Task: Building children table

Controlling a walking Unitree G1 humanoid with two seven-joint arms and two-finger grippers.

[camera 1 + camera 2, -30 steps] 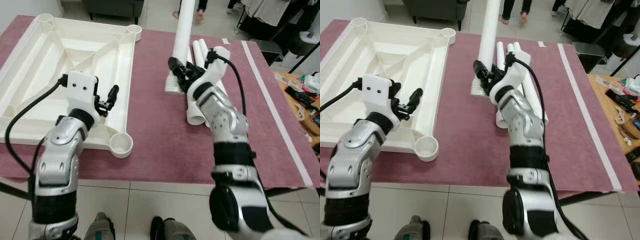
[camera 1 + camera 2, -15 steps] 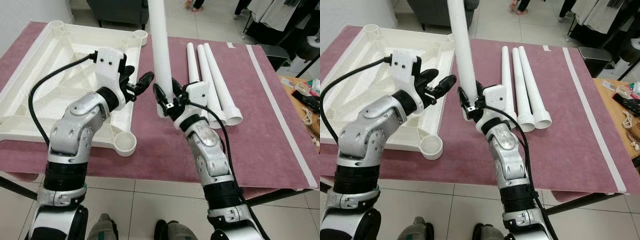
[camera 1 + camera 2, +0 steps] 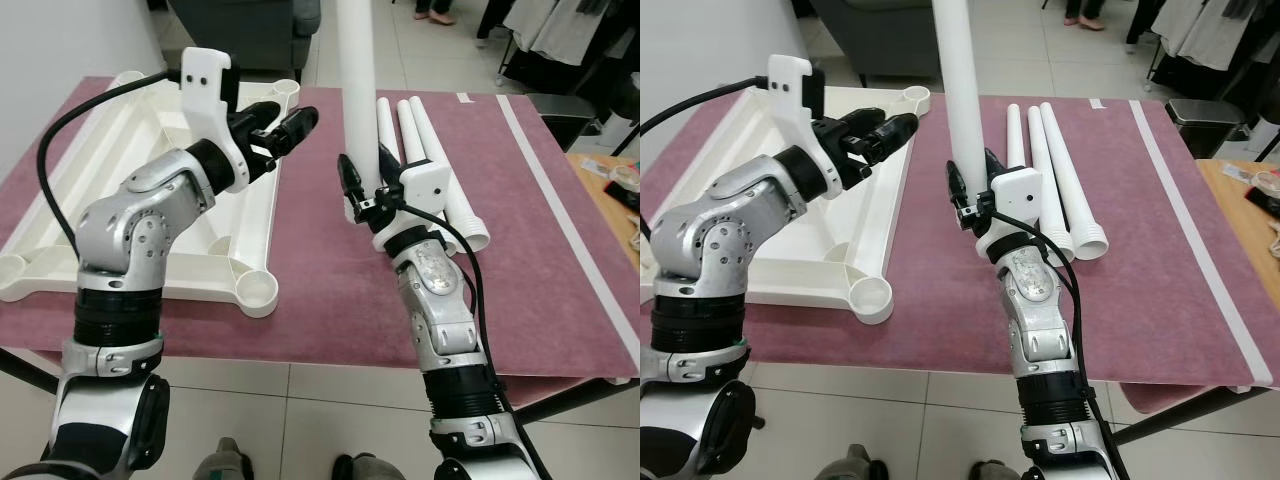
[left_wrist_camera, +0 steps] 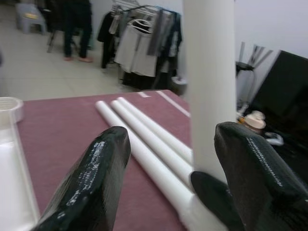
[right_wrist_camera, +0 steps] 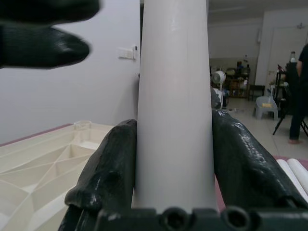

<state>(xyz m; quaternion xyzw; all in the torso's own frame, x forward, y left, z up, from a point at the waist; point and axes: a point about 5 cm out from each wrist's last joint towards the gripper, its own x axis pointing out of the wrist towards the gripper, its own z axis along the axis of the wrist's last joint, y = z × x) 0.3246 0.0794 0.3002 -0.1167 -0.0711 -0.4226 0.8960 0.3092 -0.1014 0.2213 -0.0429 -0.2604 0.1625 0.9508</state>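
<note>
Maroon tabletop (image 3: 300, 260) — clothes rack (image 4: 139, 33) behind

So four white table legs are counted in total: one upright leg (image 3: 958, 90) is clamped in the right gripper (image 3: 975, 190), and three loose legs (image 3: 1055, 180) are laid side by side flat on the maroon mat (image 3: 1160, 270), just to the right of the upright leg. One white tabletop (image 3: 760, 200) is seen upside down, to the left of the upright leg, with four round corner sockets visible across the two eye views. Two grippers are counted, the left gripper (image 3: 285, 125) included.
</note>
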